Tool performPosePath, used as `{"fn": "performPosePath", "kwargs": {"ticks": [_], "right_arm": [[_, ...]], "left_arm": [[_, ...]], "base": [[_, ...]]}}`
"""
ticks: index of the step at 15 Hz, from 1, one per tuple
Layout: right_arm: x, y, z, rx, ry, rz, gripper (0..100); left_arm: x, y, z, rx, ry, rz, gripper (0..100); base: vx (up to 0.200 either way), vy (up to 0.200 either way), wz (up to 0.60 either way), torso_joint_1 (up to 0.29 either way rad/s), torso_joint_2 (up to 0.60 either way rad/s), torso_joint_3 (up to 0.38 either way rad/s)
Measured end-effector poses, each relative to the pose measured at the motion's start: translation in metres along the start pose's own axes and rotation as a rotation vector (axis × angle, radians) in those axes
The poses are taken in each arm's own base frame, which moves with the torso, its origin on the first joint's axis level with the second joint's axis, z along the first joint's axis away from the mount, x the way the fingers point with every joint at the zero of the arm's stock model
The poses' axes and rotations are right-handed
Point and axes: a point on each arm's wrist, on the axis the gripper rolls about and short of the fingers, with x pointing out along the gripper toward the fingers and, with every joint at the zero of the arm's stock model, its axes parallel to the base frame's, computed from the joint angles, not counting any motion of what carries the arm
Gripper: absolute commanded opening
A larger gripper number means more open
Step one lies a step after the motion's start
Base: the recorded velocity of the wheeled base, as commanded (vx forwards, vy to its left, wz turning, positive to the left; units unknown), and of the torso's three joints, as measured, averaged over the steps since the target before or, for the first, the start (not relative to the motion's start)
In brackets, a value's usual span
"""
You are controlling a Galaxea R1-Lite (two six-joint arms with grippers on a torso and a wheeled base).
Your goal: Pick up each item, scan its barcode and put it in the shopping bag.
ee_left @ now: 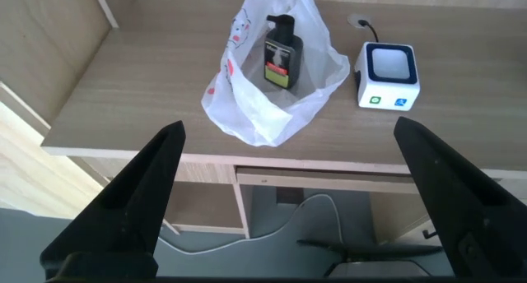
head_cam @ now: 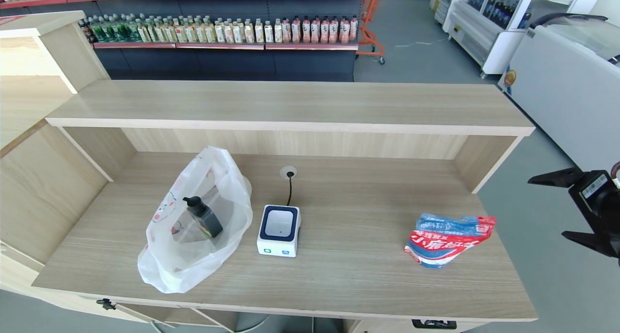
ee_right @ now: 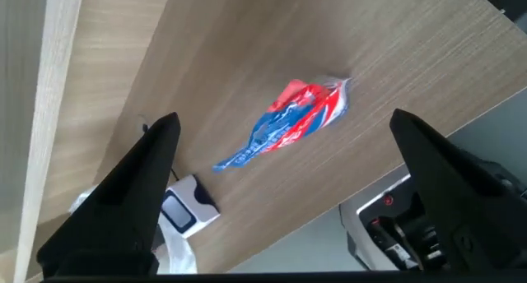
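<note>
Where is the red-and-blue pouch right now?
In the head view the pouch lies on the counter, far right of the scanner; the right gripper hangs off the edge beyond it.

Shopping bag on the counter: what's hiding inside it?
A dark pump bottle sits inside the shopping bag, seen through its open mouth. The crumpled white plastic covers the bag's lower part, so anything else in there cannot be seen.

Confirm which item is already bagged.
The black pump bottle, inside the white bag. The red-and-blue pouch lies on the counter, right of the scanner.
</note>
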Motion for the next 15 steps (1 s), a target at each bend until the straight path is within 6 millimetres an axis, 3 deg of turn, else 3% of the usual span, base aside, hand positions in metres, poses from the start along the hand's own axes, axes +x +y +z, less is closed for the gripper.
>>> {"fn": "performPosePath", "kwargs": {"ticks": [3, 9, 15], "right_arm": [[0.017, -0.004, -0.005, 0.040, 0.061, -0.058, 100], [0.048, 0.007, -0.020, 0.048, 0.158, -0.089, 100], [0.094, 0.017, -0.041, 0.003, 0.188, -0.098, 100]], "left_arm": [[0.000, 0.000, 0.000, 0.000, 0.000, 0.000, 100], [0.000, 0.000, 0.000, 0.000, 0.000, 0.000, 100], [0.000, 0.000, 0.000, 0.000, 0.000, 0.000, 100]], "base": [[0.000, 0.000, 0.00, 0.000, 0.00, 0.000], [0.000, 0.000, 0.00, 0.000, 0.00, 0.000], [0.000, 0.000, 0.00, 0.000, 0.00, 0.000]]}}
